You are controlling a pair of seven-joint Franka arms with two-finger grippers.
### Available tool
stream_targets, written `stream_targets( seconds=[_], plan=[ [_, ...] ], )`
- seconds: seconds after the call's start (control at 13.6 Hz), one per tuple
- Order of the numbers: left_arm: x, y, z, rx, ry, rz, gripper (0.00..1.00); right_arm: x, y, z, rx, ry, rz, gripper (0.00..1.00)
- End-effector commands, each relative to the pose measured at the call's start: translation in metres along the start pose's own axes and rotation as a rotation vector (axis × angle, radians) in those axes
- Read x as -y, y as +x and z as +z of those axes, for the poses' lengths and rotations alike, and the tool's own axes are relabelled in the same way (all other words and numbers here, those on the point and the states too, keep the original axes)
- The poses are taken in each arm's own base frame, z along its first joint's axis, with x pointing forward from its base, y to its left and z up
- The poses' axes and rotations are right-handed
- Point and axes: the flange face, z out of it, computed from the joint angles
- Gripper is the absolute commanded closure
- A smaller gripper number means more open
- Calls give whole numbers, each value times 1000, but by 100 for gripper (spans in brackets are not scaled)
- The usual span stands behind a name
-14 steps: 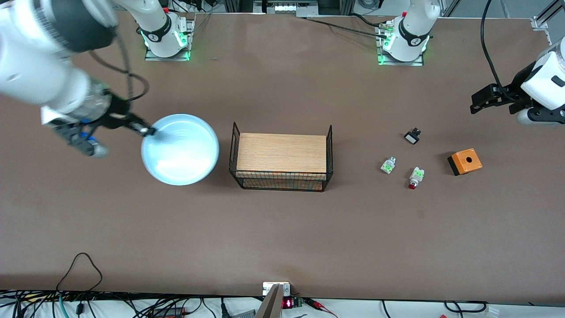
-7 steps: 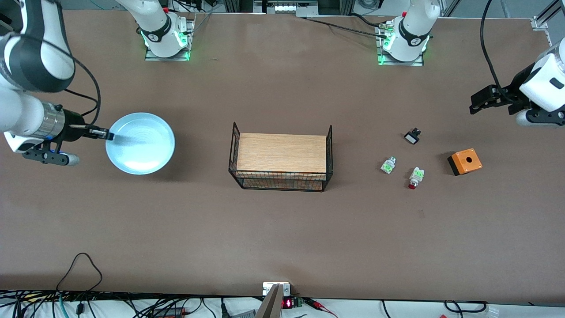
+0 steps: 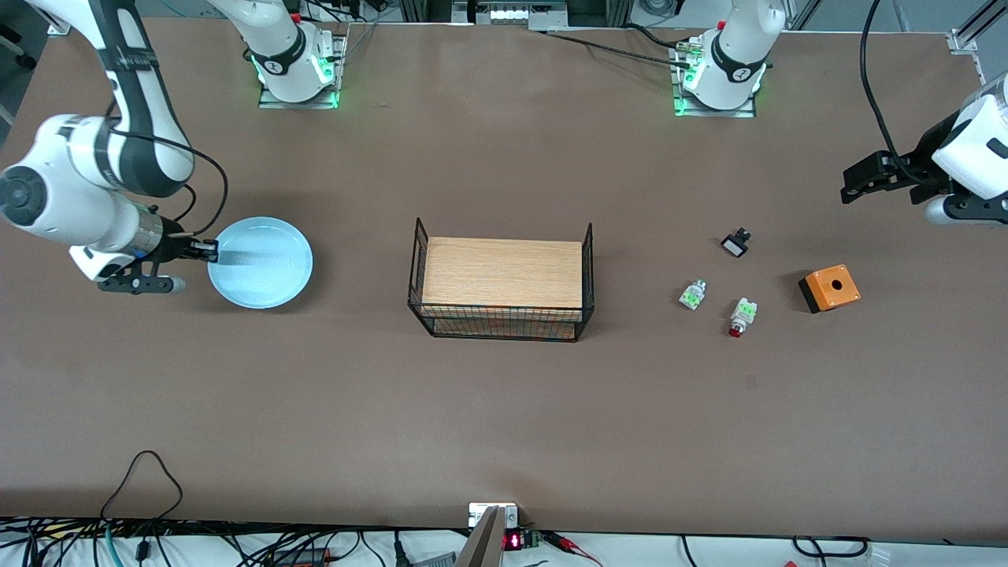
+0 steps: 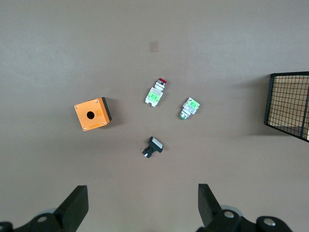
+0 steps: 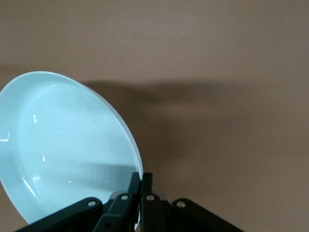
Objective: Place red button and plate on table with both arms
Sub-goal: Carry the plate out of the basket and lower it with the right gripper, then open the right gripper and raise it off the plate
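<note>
At the right arm's end of the matte brown worktop (image 3: 504,409), the right pincer (image 3: 211,250) is seen clamped on the rim of the round shallow pale-blue plate (image 3: 264,264); in the right wrist view its fingers (image 5: 146,186) are pressed together on the plate's (image 5: 63,150) raised edge, and whether the plate rests on the worktop or hangs just above it cannot be told. At mid-worktop stands a black wire basket with a wooden bottom (image 3: 502,285). Toward the left arm's end lie a small white-and-green part (image 3: 692,294), the red-capped push-button with whitish body and green patch (image 3: 740,316), untouched on the worktop, a small black-and-white part (image 3: 735,243) and an orange box with a hole (image 3: 829,288). The left pincer (image 3: 860,178) is held over bare worktop, fingers (image 4: 73,209) spread wide and holding nothing.
</note>
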Motion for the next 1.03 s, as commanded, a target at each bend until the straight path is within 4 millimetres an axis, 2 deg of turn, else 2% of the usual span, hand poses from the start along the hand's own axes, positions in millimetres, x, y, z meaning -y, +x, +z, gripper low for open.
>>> stream_targets(
  seconds=[0.0,0.15,0.22,0.29,0.37,0.44,0.66,0.88,0.95],
  plan=[
    [1,0,-9,0,-14,13,0,-14,-9,30,-11,-6,-29,100],
    [-2,0,-9,-1,-20,12,0,-25,-9,52,-5,-8,-49,100],
    [-2,0,-10,-3,-18,13,0,-28,-10,57,-2,-7,-46,98],
    [-1,0,-10,-2,-14,16,0,-28,-9,57,2,-6,-34,70],
    [-1,-1,-11,0,-14,14,0,-27,-9,53,-3,0,-23,1],
    [-2,-1,-10,2,-14,8,0,-26,-7,44,-12,0,-27,0],
    [-4,-1,-13,-6,-12,13,0,-17,2,0,-10,11,8,0],
    [-4,-1,-16,-11,-14,13,0,18,18,-52,-12,10,48,0],
    [-6,0,-14,-9,-10,17,0,30,22,-63,-14,10,45,0]
  ],
)
